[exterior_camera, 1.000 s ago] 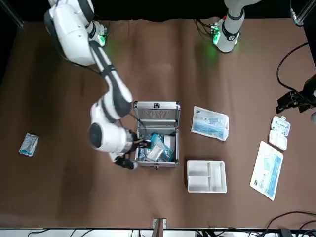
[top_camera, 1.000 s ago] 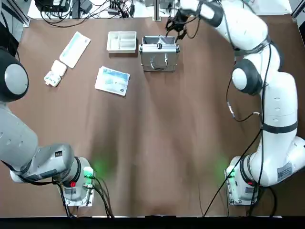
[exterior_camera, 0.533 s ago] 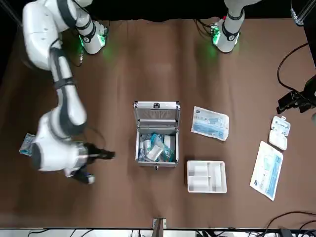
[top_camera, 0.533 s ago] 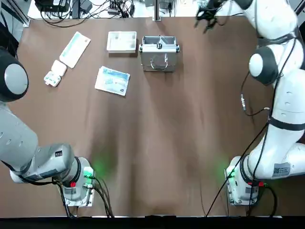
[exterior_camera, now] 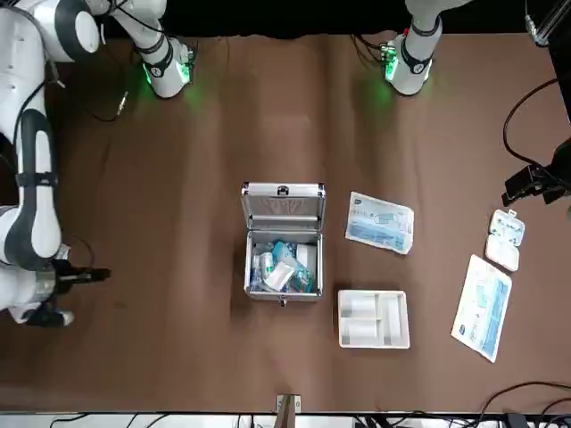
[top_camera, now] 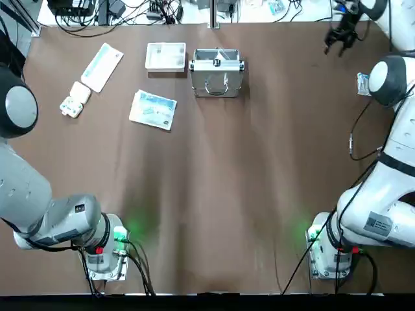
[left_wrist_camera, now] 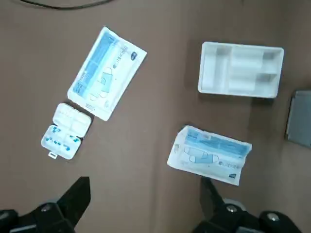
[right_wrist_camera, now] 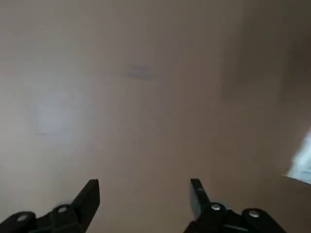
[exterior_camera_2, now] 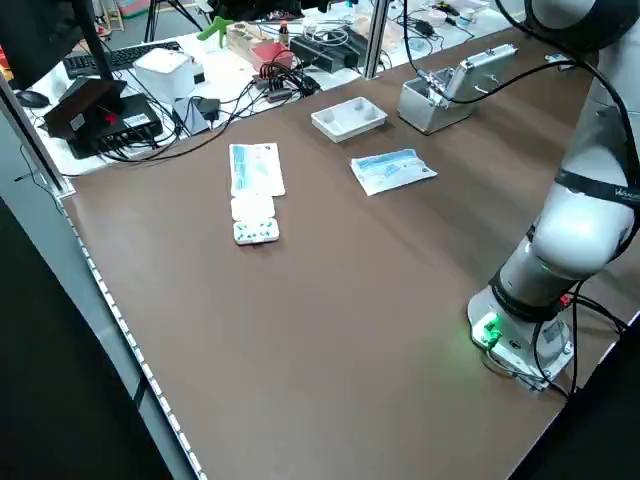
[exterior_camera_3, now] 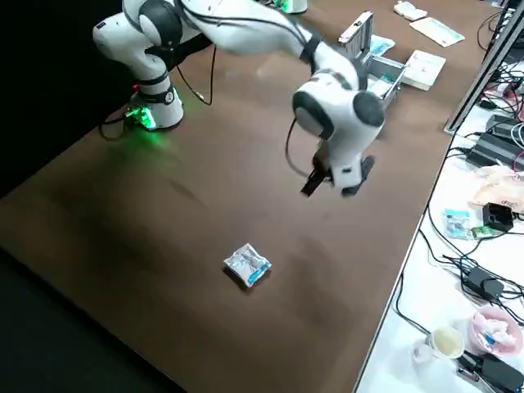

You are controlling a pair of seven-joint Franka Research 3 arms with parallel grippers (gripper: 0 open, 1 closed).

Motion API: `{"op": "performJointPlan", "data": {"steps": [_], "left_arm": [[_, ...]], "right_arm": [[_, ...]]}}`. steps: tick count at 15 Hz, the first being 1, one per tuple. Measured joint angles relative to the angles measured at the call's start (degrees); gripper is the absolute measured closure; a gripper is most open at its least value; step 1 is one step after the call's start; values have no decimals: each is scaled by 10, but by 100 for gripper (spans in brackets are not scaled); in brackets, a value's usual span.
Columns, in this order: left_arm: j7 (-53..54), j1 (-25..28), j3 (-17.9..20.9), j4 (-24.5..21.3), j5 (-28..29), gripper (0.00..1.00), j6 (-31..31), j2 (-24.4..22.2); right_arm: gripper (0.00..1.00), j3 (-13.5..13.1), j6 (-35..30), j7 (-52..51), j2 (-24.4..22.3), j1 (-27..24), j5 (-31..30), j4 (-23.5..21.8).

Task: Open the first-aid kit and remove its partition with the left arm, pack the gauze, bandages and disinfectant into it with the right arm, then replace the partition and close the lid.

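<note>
The first-aid kit (top_camera: 217, 71) stands at the table's far middle with its lid (exterior_camera: 283, 203) raised. Several blue-white items (exterior_camera: 283, 266) lie inside; I cannot pick out the disinfectant among them. Its white partition (exterior_camera: 373, 317) lies on the table beside it, also seen as the partition (left_wrist_camera: 240, 69). My right gripper (top_camera: 340, 35) is open and empty, far to the right of the kit, and hangs over bare table (right_wrist_camera: 144, 187). A small blue-white packet (exterior_camera_3: 247, 265) lies near it. My left gripper (left_wrist_camera: 146, 194) is open, hanging high over the table's left side.
Left of the kit lie a blue-white packet (top_camera: 153, 109), a long flat packet (top_camera: 102, 66) and an open white pill case (top_camera: 74, 99). The packet on the right (top_camera: 363, 83) is partly behind the right arm's elbow. Cables and clutter lie beyond the far edge.
My right gripper has left the kit's side and swung fast to the table's far right, open most of the way. The left arm and the things on the table have not moved.
</note>
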Motion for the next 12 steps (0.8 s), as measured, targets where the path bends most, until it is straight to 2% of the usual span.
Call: {"op": "performJointPlan", "data": {"steps": [3, 7, 8, 12], "left_arm": [[0, 14, 0, -2, 0, 0, 9, 0], [0, 13, -1, -9, 0, 0, 13, 0], [0, 13, -1, -10, 0, 0, 15, 0], [0, 14, -1, -12, 0, 0, 23, 0]], "right_arm": [[16, 0, 27, -35, 9, -69, -33, -14], [15, -1, 80, -87, 18, -120, -53, -35], [12, -1, 90, -94, 20, -132, -59, -38], [11, -1, 138, -98, 28, -175, -62, -42]]}}
